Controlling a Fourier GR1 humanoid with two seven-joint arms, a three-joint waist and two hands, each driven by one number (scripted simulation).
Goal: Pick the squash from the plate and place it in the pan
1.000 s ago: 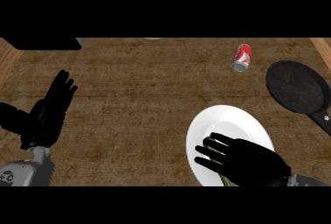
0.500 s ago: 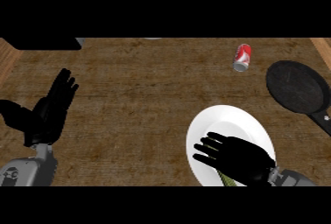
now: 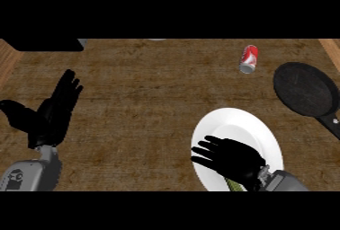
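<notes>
A white plate (image 3: 246, 126) lies on the counter at the lower right. My right hand (image 3: 229, 156) lies over its near half, fingers spread and nearly straight, pointing left. A sliver of the green-yellow squash (image 3: 234, 185) shows under the wrist at the plate's near edge; the rest is hidden by the hand. The black pan (image 3: 305, 87) sits at the right edge, its handle running toward the lower right. My left hand (image 3: 53, 112) rests open at the left, fingers up.
A red can (image 3: 249, 59) lies on its side at the back, left of the pan. A dark object (image 3: 43, 44) sits at the back left corner. Bare wooden counter stretches between the two hands.
My right hand has shifted slightly left over the plate. The left hand has barely moved.
</notes>
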